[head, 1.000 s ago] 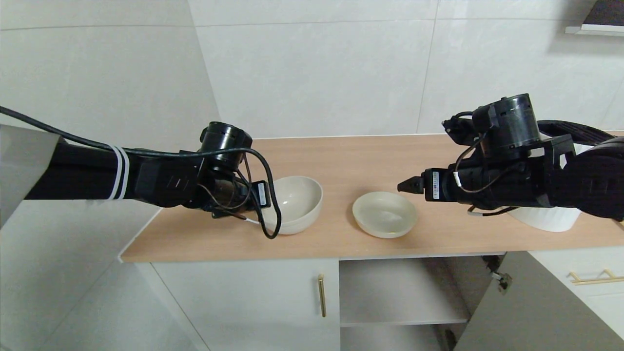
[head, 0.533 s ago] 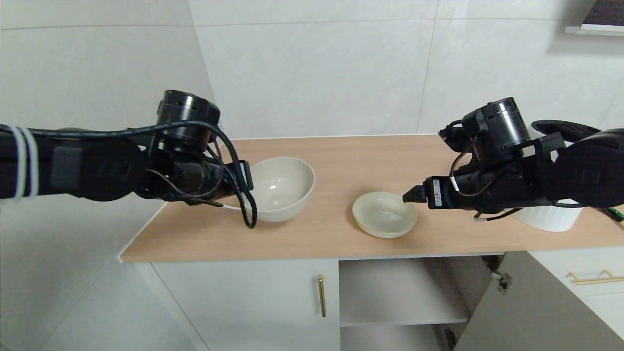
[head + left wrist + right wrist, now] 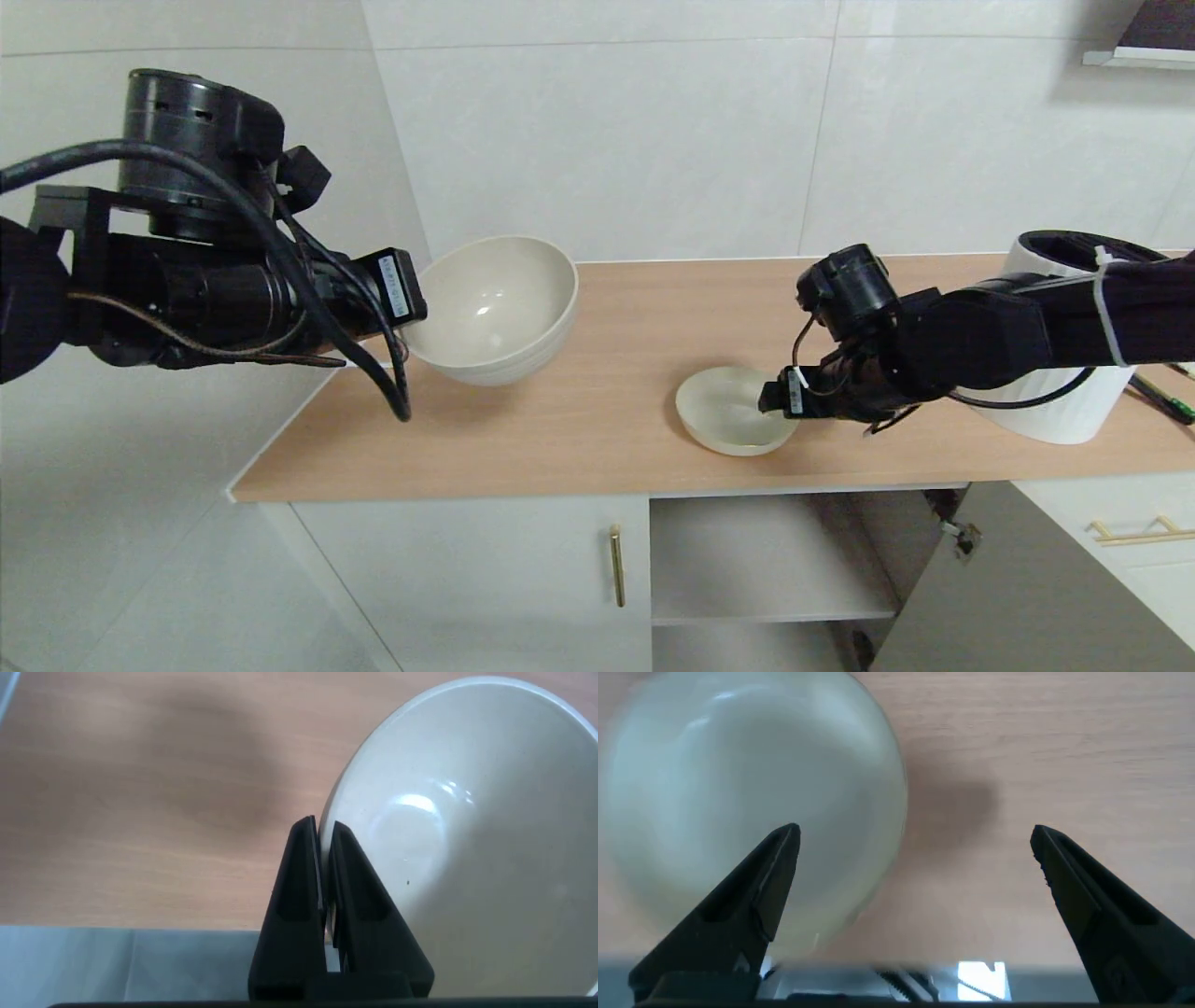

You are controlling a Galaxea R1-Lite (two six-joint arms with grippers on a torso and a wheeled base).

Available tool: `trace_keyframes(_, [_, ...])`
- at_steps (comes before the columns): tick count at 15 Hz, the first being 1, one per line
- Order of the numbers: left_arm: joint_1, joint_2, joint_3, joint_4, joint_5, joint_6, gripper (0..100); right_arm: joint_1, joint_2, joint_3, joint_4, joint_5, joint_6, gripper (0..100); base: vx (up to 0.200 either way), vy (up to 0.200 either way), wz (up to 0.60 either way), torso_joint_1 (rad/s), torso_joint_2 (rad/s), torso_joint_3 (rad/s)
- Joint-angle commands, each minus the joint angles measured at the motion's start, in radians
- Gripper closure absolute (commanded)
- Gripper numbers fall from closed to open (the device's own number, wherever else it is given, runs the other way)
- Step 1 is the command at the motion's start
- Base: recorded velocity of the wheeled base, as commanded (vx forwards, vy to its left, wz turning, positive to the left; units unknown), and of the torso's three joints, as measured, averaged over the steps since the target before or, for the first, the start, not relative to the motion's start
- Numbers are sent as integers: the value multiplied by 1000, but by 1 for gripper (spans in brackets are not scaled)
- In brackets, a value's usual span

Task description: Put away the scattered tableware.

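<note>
Open cupboard [image 3: 761, 560] is nearest you, under the counter [image 3: 607, 457]. Small dish [image 3: 728, 415] sits on the counter, and your right claw [image 3: 915, 838] is spread wide at its right edge. Your left claw [image 3: 323, 831] pinches the big bowl [image 3: 495, 303] by its rim, tilted, off the counter. White pot [image 3: 1055, 415] stands far right.

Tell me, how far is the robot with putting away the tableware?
Nothing looks stored yet. In hand: the left gripper grips the large bowl by its rim, above the counter. The open right gripper is at the rim of the small bowl, which rests on the counter. Left: storing both bowls.
</note>
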Motion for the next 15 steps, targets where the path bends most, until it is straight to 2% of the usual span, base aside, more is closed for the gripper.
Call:
trace_keyframes(1, [0,-12,0,0,0,0,100,-7,63,-20,-3,-4,2,0,0,0,0,0,0,0])
trace_keyframes(4, [0,-13,2,0,0,0,100,-24,70,-30,-6,-1,6,0,0,0,0,0,0,0])
trace_keyframes(5, [0,-13,2,0,0,0,100,-25,70,-32,-6,-1,8,100,0,0,0,0,0,0])
trace_keyframes(10, [0,-16,2,0,0,-2,100,-25,60,-38,-6,5,31,100,0,0,0,0,0,0])
trace_keyframes(15, [0,-67,59,-2,0,-2,100,-16,-56,20,1,10,32,100,0,0,0,0,0,0])
